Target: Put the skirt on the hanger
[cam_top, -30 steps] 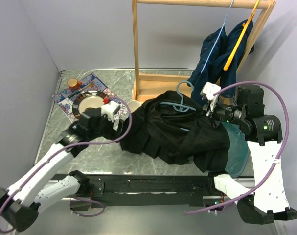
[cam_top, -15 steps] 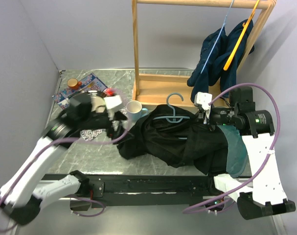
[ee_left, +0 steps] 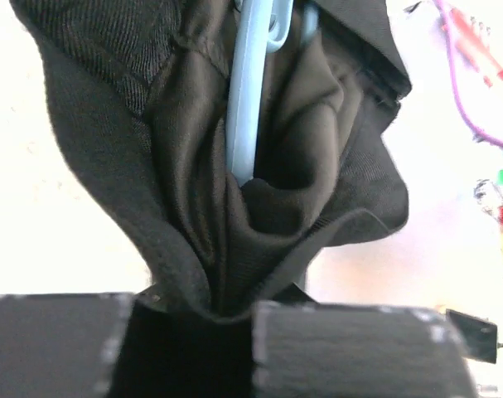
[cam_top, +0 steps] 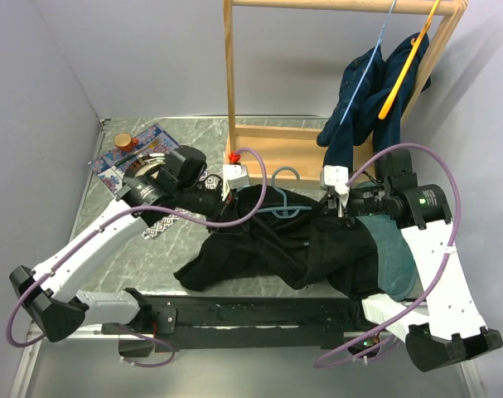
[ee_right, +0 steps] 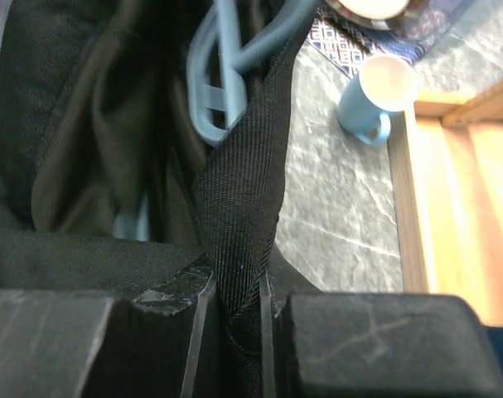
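Skirt (cam_top: 317, 249) is held up bunched above the bench (cam_top: 193, 137) around the blue hanger (ee_left: 249, 91), with the left gripper (ee_left: 214, 311) and right gripper (ee_right: 234, 298) both pinching fabric in their jaws either side of it, probably stretching the waistband over it.

Matt black woven cloth skirt (ee_left: 176, 149), smooth pale-blue plastic hanger (ee_left: 249, 91), wooden rack (cam_top: 229, 83)

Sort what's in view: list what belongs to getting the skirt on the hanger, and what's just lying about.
For the job:
black skirt
light blue hanger

Lying about:
blue mug
patterned mat
teal cloth
wooden rack, with a navy garment and an orange hanger on it
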You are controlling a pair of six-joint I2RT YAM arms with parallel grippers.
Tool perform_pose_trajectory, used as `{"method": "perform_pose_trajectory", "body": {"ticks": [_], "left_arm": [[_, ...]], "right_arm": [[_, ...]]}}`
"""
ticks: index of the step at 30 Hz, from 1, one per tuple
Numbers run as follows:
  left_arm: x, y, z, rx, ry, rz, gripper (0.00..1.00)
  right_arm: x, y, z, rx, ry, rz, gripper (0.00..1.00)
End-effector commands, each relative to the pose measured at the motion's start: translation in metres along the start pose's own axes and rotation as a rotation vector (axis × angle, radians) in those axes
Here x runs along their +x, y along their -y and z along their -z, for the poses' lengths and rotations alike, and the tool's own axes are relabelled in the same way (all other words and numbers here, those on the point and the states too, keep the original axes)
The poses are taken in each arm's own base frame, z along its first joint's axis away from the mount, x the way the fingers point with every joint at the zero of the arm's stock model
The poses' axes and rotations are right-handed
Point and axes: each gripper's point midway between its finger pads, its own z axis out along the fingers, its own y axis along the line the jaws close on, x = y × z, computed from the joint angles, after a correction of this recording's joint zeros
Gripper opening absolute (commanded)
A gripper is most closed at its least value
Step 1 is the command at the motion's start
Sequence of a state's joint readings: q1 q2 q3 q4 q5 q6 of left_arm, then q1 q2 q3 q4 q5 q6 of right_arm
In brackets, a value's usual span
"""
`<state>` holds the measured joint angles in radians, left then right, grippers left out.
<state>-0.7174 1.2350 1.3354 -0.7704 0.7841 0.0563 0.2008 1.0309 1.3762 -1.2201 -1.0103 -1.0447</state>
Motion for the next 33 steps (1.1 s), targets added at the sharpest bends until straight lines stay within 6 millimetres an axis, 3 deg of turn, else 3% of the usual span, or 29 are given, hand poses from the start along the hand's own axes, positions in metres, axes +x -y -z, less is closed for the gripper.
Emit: {"method": "perform_pose_trajectory", "body": {"ticks": [1,3,5,6,8,9,11,14,19,21,22,23,25,26,29,31,33], "left_arm": [[-0.012,0.002,0.004,-0.021,0.041,0.000,0.01],[-0.002,-0.007,0.014,-0.131,0.033,0.013,0.01],[0.001,-0.010,0.030,-0.231,0.056,0.040,0.01],[0.006,-0.012,0.034,-0.262,0.058,0.056,0.01],[0.005,-0.011,0.049,-0.334,0.104,0.070,0.01],[0.005,-0.012,0.053,-0.359,0.118,0.079,0.01],[-0.004,-0.010,0.063,-0.403,0.181,0.100,0.01],[-0.023,-0.014,0.077,-0.473,0.255,0.123,0.01],[-0.060,-0.044,0.098,-0.666,0.350,0.161,0.01],[-0.081,-0.048,0.111,-0.723,0.395,0.145,0.01],[-0.085,-0.062,0.112,-0.786,0.384,0.150,0.01],[-0.101,-0.059,0.121,-0.800,0.414,0.130,0.01],[-0.112,-0.074,0.121,-0.859,0.404,0.121,0.01],[-0.128,-0.071,0.128,-0.864,0.435,0.099,0.01],[-0.149,-0.085,0.129,-0.914,0.435,0.070,0.01],[-0.159,-0.101,0.122,-0.945,0.419,0.051,0.01],[-0.178,-0.102,0.123,-0.946,0.447,0.018,0.01]], "right_arm": [[-0.019,-0.008,-0.004,-0.036,0.100,0.039,0.00],[-0.020,0.004,-0.005,0.020,0.099,-0.022,0.02],[-0.022,0.006,-0.003,0.049,0.098,-0.075,0.13],[-0.025,0.012,-0.002,0.078,0.100,-0.071,0.28],[-0.028,0.017,0.000,0.111,0.107,-0.128,0.39],[-0.034,0.022,0.003,0.140,0.118,-0.120,0.53],[-0.036,0.036,0.011,0.230,0.110,-0.186,0.64],[-0.054,0.062,0.040,0.415,0.145,-0.235,0.89],[-0.050,0.077,0.080,0.603,0.231,-0.349,0.93],[-0.035,0.075,0.075,0.593,0.258,-0.365,0.93],[-0.028,0.075,0.073,0.592,0.266,-0.392,0.94],[-0.013,0.073,0.065,0.550,0.277,-0.422,0.94],[0.000,0.067,0.057,0.502,0.288,-0.433,0.94],[0.017,0.066,0.050,0.481,0.293,-0.464,0.94],[0.034,0.041,0.029,0.308,0.344,-0.461,0.94],[0.036,0.033,0.028,0.271,0.363,-0.430,0.95],[0.035,0.026,0.027,0.262,0.360,-0.394,0.96]]}}
